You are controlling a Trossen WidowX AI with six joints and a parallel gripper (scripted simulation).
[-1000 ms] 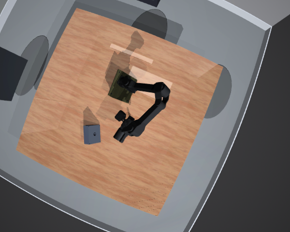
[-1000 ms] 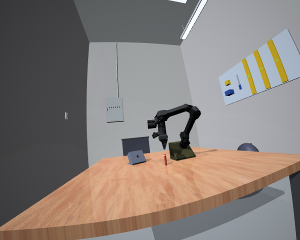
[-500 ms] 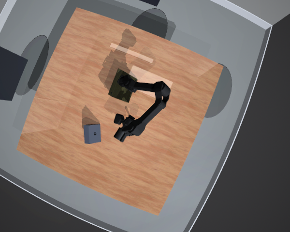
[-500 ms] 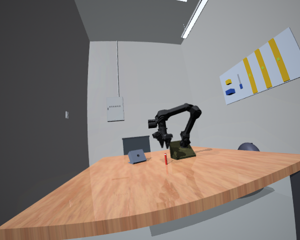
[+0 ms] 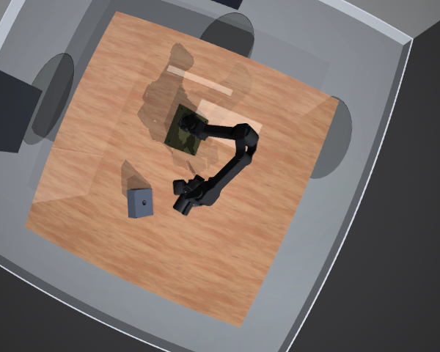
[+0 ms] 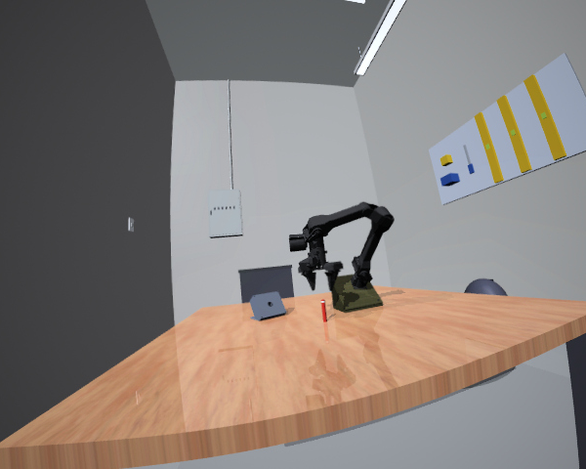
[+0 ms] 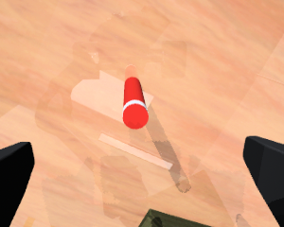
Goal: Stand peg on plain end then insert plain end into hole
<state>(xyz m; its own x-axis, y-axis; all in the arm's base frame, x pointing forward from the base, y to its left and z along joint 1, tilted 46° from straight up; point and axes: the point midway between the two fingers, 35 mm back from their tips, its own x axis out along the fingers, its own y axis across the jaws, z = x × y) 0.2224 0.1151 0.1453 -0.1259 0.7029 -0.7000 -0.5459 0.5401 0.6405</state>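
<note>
The red peg (image 6: pixel 324 312) (image 7: pixel 133 90) stands upright on the table, its white band near the top and its plain end down. In the top view the arm hides it. My gripper (image 6: pixel 321 289) (image 7: pixel 140 149) is open and empty and points down above the peg. In the wrist view the peg shows between the fingers sideways but farther up the picture than the fingertips. The blue-grey sloped panel (image 5: pixel 136 210) (image 6: pixel 259 309) stands apart from the peg, and the dark hole (image 5: pixel 144 202) (image 6: pixel 270 304) in its face is empty.
The olive base block (image 5: pixel 172 141) (image 6: pixel 356 303) under the arm stands near the peg; its edge shows at the bottom of the wrist view (image 7: pixel 172 221). The wooden table (image 5: pixel 167 257) (image 6: pixel 182 383) carries shadows and pale reflections.
</note>
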